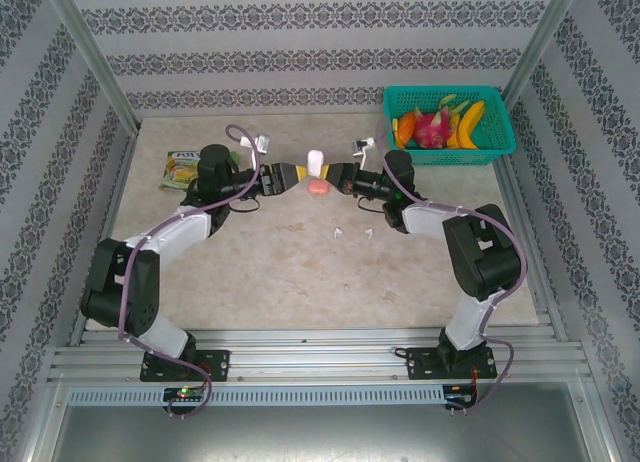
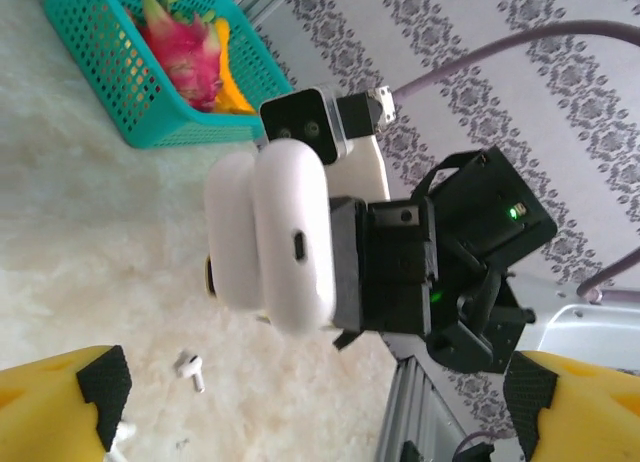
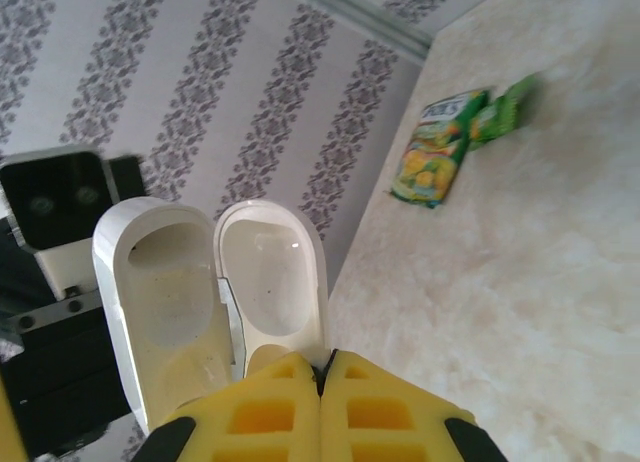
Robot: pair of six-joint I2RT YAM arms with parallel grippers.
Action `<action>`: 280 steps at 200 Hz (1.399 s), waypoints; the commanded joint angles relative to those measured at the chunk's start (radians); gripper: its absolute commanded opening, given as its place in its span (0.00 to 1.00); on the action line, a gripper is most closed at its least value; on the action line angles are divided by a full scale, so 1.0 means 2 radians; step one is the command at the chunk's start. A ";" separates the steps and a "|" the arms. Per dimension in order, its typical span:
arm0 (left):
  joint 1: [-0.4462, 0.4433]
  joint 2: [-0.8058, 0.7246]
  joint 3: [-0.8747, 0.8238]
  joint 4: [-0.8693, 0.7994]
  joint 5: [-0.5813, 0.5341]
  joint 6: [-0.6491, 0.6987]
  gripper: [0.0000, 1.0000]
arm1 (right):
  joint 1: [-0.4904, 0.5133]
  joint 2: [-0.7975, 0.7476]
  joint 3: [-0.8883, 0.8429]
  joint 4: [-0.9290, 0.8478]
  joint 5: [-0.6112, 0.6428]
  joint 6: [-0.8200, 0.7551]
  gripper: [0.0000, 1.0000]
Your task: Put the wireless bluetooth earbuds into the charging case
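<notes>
The white charging case [image 1: 317, 163] hangs open above the middle of the table, between both grippers. My right gripper [image 3: 322, 367] is shut on the rim of one half [image 3: 270, 282]. Both hollows of the case look empty. In the left wrist view the case [image 2: 275, 232] shows its rounded back, and my left gripper [image 2: 318, 392] stands wide open below it, touching nothing. Two small white earbuds [image 1: 338, 232] [image 1: 368, 232] lie nearer the arms. A salmon-pink case [image 1: 318, 187] sits just beneath the white one.
A teal basket [image 1: 450, 124] of fruit stands at the back right, also seen in the left wrist view [image 2: 120, 72]. A green snack packet [image 1: 180, 169] lies at the back left. Patterned walls close in the table on three sides.
</notes>
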 commanded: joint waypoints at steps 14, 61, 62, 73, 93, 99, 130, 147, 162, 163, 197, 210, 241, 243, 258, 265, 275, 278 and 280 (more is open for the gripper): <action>0.003 -0.026 0.145 -0.321 -0.018 0.232 0.99 | -0.013 -0.051 0.057 -0.204 -0.001 -0.173 0.00; 0.003 0.065 0.332 -0.609 0.010 0.410 0.93 | -0.008 -0.072 0.163 -0.509 0.067 -0.447 0.00; 0.002 0.068 0.334 -0.613 0.010 0.412 0.93 | -0.008 -0.072 0.164 -0.513 0.067 -0.452 0.00; 0.003 0.090 0.363 -0.651 0.021 0.436 0.90 | -0.006 -0.073 0.185 -0.557 0.065 -0.495 0.00; 0.003 0.126 0.408 -0.708 0.031 0.471 0.84 | 0.004 -0.071 0.225 -0.641 0.076 -0.564 0.00; 0.002 0.133 0.417 -0.718 0.034 0.477 0.83 | 0.008 -0.069 0.235 -0.663 0.082 -0.583 0.00; -0.002 0.166 0.443 -0.756 0.042 0.508 0.77 | 0.034 -0.057 0.273 -0.734 0.106 -0.636 0.00; -0.008 0.181 0.452 -0.780 0.040 0.528 0.73 | 0.047 -0.050 0.285 -0.757 0.114 -0.653 0.00; -0.012 0.187 0.450 -0.793 0.044 0.540 0.71 | 0.056 -0.046 0.291 -0.768 0.126 -0.663 0.00; -0.012 0.187 0.450 -0.794 0.044 0.541 0.71 | 0.057 -0.045 0.292 -0.769 0.127 -0.663 0.00; -0.016 0.191 0.437 -0.807 0.068 0.561 0.66 | 0.062 -0.040 0.294 -0.780 0.127 -0.673 0.00; -0.016 0.195 0.438 -0.819 0.077 0.571 0.63 | 0.065 -0.039 0.294 -0.780 0.129 -0.673 0.00; -0.021 0.202 0.437 -0.838 0.088 0.589 0.61 | 0.069 -0.037 0.298 -0.778 0.127 -0.671 0.00; -0.021 0.203 0.437 -0.838 0.089 0.589 0.61 | 0.070 -0.036 0.298 -0.778 0.127 -0.671 0.00; -0.025 0.204 0.431 -0.838 0.091 0.590 0.61 | 0.071 -0.034 0.302 -0.778 0.126 -0.670 0.00; -0.027 0.205 0.430 -0.837 0.092 0.591 0.61 | 0.072 -0.034 0.304 -0.777 0.125 -0.668 0.00; -0.028 0.207 0.428 -0.835 0.093 0.591 0.60 | 0.074 -0.033 0.307 -0.778 0.125 -0.668 0.00; -0.028 0.207 0.427 -0.834 0.095 0.591 0.60 | 0.075 -0.033 0.308 -0.778 0.125 -0.667 0.00; -0.029 0.207 0.427 -0.834 0.096 0.591 0.59 | 0.075 -0.033 0.308 -0.778 0.125 -0.667 0.00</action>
